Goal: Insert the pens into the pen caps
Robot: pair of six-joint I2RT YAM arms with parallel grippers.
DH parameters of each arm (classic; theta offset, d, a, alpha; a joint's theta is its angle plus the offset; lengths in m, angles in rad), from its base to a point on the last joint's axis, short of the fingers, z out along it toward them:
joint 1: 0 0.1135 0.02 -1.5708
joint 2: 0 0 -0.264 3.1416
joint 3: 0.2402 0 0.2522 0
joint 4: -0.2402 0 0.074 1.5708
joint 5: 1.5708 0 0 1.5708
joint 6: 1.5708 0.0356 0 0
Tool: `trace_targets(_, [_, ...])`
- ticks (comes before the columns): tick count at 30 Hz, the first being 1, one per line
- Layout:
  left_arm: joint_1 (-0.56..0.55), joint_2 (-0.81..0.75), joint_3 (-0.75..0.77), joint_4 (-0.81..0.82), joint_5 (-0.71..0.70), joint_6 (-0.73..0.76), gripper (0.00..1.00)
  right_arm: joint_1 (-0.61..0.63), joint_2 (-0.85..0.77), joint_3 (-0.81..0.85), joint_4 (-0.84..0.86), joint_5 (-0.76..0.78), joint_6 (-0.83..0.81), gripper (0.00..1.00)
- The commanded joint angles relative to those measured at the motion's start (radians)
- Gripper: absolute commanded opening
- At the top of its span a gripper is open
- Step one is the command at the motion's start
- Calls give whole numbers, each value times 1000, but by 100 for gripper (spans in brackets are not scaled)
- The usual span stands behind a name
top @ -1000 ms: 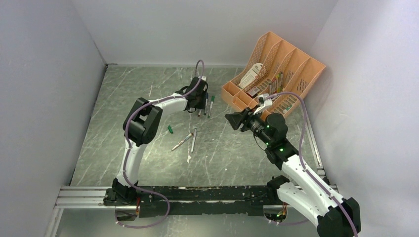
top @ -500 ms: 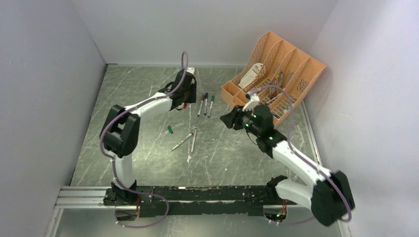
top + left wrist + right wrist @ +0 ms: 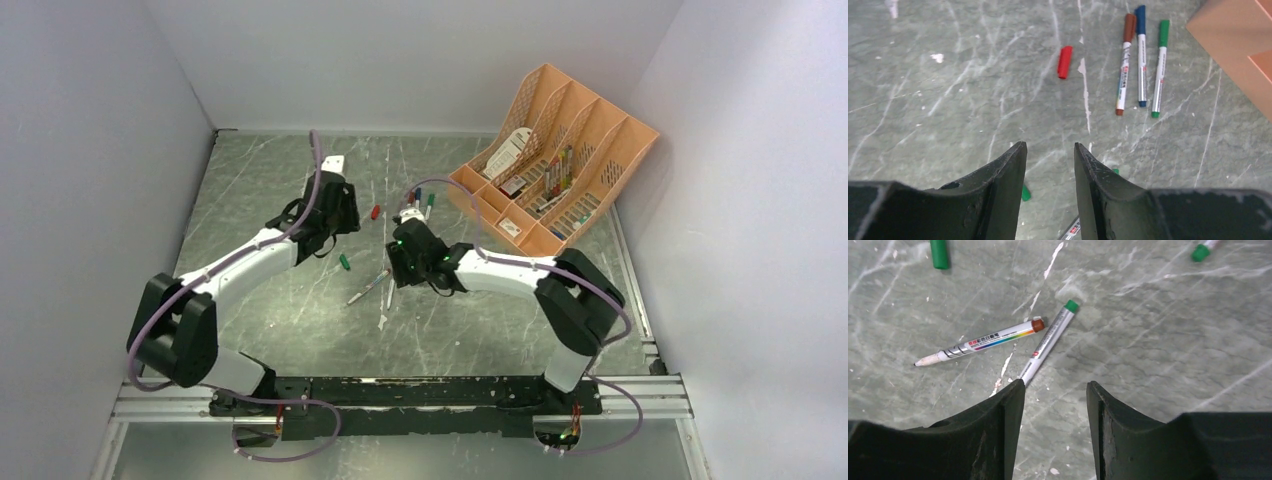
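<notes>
Two uncapped pens lie mid-table: one with a brown end [image 3: 980,342] and one with a green end [image 3: 1048,340], also seen from the top [image 3: 368,287]. A green cap [image 3: 939,253] lies left of them [image 3: 344,262]. A red cap [image 3: 1064,62] lies apart on the table [image 3: 375,212]. Three capped pens, brown [image 3: 1124,64], blue [image 3: 1141,55] and green [image 3: 1160,60], lie side by side beyond it. My left gripper [image 3: 1050,147] is open and empty, above the table near the green cap [image 3: 345,218]. My right gripper [image 3: 1055,387] is open and empty, just over the green-ended pen's lower end [image 3: 398,272].
An orange organiser [image 3: 560,165] with bunched pens and papers stands at the back right; its corner shows in the left wrist view [image 3: 1238,45]. White walls close the table on the left, back and right. The right arm's cable arcs over the capped pens.
My left gripper has pulled back left, away from the three capped pens. My right arm has swung from the organiser leftward and down over the two uncapped pens.
</notes>
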Motion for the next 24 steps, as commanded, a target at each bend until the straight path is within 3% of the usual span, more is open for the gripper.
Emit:
trace_targets(1, [36, -70, -38, 20, -32, -40, 50, 56, 85, 76, -76, 73, 2, 48])
trace_targets(14, [43, -87, -74, 53, -19, -53, 51, 125, 227, 159, -153, 104, 16, 45])
trace_targets(16, [44, -87, -77, 57, -19, -53, 51, 127, 244, 174, -178, 115, 18, 40])
trace_targets(24, [45, -81, -73, 67, 1, -55, 51, 127, 190, 154, -200, 147, 39, 2])
